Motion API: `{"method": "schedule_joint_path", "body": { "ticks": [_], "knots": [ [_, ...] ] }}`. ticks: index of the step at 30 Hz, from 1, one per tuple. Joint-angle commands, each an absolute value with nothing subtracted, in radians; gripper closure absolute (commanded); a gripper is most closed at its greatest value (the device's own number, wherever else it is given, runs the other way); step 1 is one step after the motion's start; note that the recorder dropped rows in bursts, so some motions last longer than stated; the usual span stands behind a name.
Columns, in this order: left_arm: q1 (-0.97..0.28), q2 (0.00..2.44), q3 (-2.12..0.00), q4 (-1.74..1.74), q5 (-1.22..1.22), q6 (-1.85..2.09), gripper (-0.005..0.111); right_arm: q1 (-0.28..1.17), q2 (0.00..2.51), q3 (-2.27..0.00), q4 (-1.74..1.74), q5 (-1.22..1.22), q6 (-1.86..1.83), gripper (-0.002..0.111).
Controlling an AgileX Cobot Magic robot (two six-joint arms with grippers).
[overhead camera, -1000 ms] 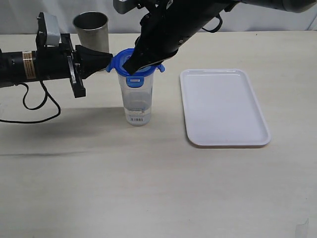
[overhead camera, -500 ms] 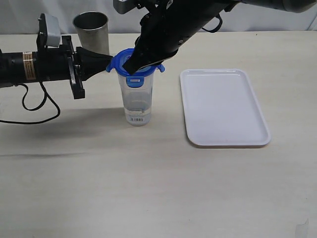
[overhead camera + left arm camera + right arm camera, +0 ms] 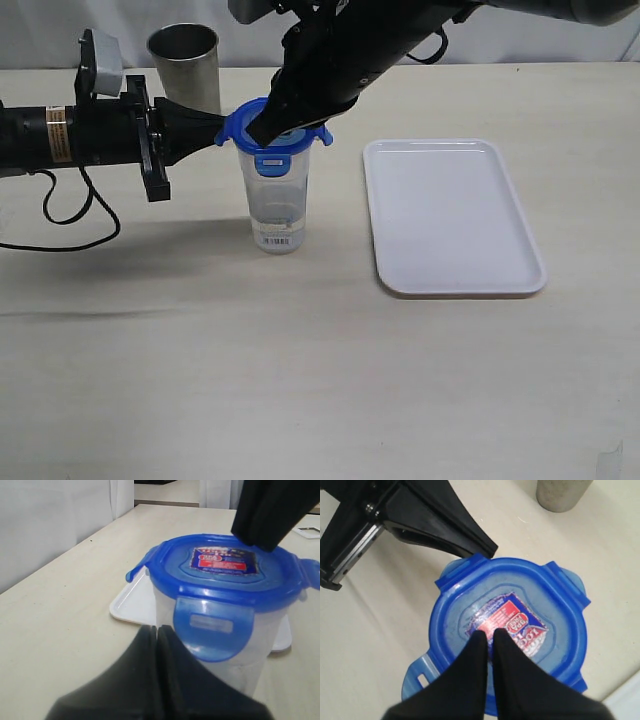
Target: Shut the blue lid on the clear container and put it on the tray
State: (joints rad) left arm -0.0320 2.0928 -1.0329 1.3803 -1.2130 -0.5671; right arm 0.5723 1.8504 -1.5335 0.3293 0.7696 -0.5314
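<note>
Both our claws are clenched, grasping nothing: the right claw (image 3: 489, 635) presses the sticker (image 3: 520, 625) on the blue lid (image 3: 555, 625), the left claw (image 3: 156, 629) touches its rim. The clear container (image 3: 277, 200) stands on the desk (image 3: 300, 380) beside the tray (image 3: 450, 215).

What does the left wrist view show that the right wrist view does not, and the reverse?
Only the left wrist view: the side wall of the clear container, with one flap hanging down over it. Only the right wrist view: the grey metal cup and all four flaps from above. Both: the blue lid with its sticker, the shut left pincer and the shut right pincer on the lid.
</note>
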Motion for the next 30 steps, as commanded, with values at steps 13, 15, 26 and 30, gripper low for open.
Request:
{"method": "schedule_joint_path", "body": {
  "ticks": [13,15,26,30],
  "knots": [
    [0.022,2.083,-1.002,1.347,-1.221,-0.568,0.107,0.573,1.849,-1.528,0.324,0.755,-0.539,0.104],
    [0.042,2.083,-0.979,1.345,-1.221,-0.549,0.107,0.573,1.849,-1.528,0.324,0.755,-0.539,0.104],
    [0.050,2.083,-0.827,1.336,-1.221,-0.382,0.107,0.573,1.849,-1.528,0.324,0.755,-0.545,0.104],
    [0.011,2.085,-0.816,1.326,-1.221,-0.360,0.107,0.573,1.849,-1.528,0.324,0.755,-0.546,0.104]
  ]
}}
